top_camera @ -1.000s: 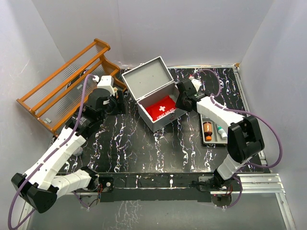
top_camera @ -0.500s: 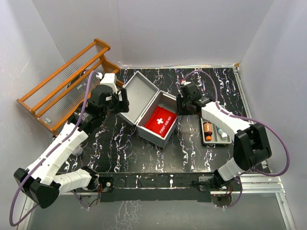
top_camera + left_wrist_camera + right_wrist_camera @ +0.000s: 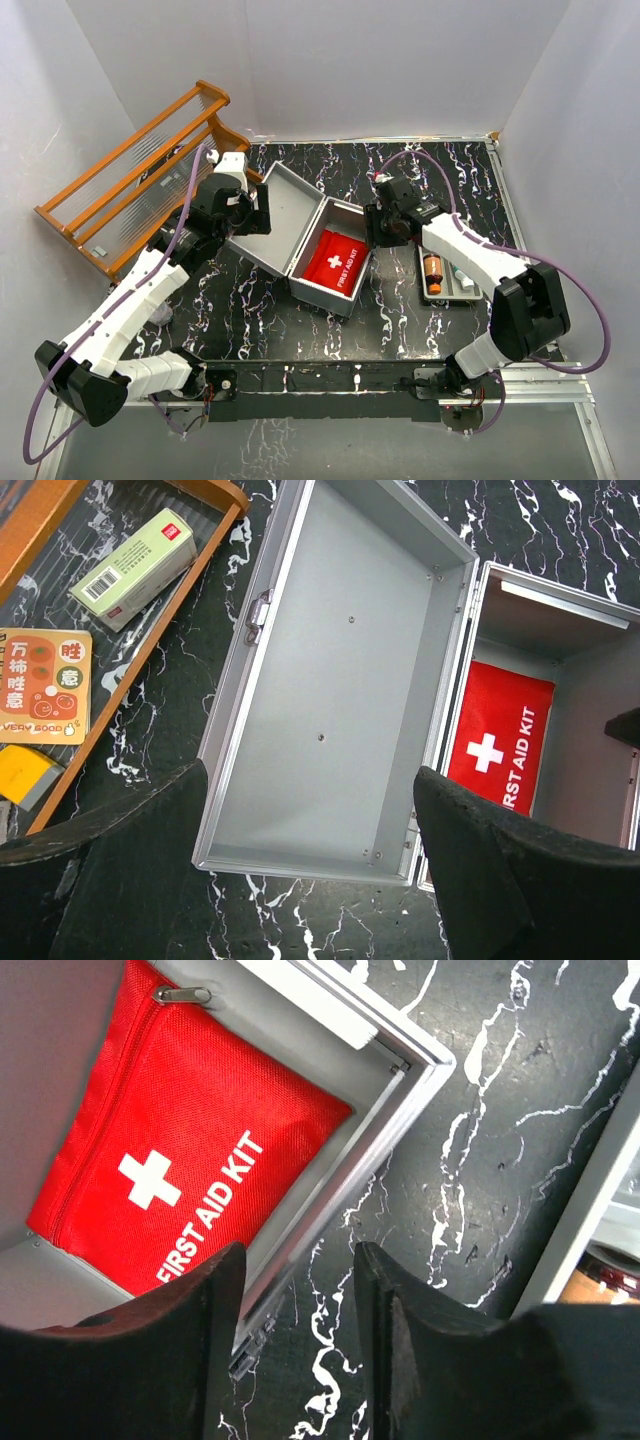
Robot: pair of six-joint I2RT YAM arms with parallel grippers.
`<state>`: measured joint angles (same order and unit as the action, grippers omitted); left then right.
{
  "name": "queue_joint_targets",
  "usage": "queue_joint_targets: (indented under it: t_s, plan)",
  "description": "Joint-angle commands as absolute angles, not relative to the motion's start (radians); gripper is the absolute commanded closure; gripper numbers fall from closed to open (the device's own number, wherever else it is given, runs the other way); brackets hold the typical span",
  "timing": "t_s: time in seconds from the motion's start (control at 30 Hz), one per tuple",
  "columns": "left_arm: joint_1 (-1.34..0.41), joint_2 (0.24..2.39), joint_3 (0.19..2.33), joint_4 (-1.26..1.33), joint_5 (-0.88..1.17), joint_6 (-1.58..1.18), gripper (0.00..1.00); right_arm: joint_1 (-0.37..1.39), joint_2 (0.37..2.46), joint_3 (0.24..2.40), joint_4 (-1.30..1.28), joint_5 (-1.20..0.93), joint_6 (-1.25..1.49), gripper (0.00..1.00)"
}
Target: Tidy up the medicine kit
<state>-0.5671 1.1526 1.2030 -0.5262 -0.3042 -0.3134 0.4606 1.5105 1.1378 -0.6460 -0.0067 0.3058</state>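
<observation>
A black marbled table (image 3: 250, 290) carries everything, with an orange wooden rack (image 3: 120, 190) leaning along its far-left edge. The medicine kit (image 3: 285, 220) sits mid-table, turned on a diagonal, its lid swung fully open toward the rack and showing a bare grey inside. The left gripper (image 3: 308, 775) hangs over the open lid with its fingers spread wide and nothing between them. The right gripper (image 3: 300, 1250) is at the kit's right-hand corner, its jaws set to a narrow gap; the box rim runs into that gap, but table shows beside it, so it looks unclamped, though contact is hard to judge. A red first-aid pouch (image 3: 335, 258) lies flat in the kit's body. A shallow divided tray (image 3: 445, 298) sits just right of the kit, holding an amber bottle (image 3: 433, 270). A green-and-white carton (image 3: 135, 568) rests in the rack.
</observation>
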Motion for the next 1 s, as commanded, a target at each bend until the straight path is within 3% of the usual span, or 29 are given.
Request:
queue_joint_targets:
  t_s: [0.0, 0.07, 0.27, 0.47, 0.73, 0.97]
  plan:
    - [-0.566, 1.125, 1.224, -0.529, -0.333, -0.313, 0.17, 0.465, 1.405, 1.208, -0.684, 0.083, 0.367, 0.51]
    - [-0.564, 1.117, 1.209, -0.521, -0.341, -0.317, 0.17, 0.465, 1.358, 1.200, -0.658, 0.134, 0.432, 0.45]
    - [-0.559, 1.076, 1.129, -0.482, -0.444, -0.323, 0.17, 0.463, 1.186, 1.075, -0.584, 0.365, 0.570, 0.42]
    - [-0.552, 1.043, 1.085, -0.448, -0.445, -0.314, 0.16, 0.406, 1.095, 0.978, -0.623, 0.563, 0.609, 0.46]
    - [-0.549, 1.048, 1.088, -0.455, -0.428, -0.340, 0.15, 0.122, 1.170, 0.872, -0.612, 0.378, 0.568, 0.64]
    - [-0.547, 1.042, 1.102, -0.459, -0.407, -0.338, 0.15, 0.026, 1.252, 0.801, -0.581, 0.293, 0.563, 0.66]
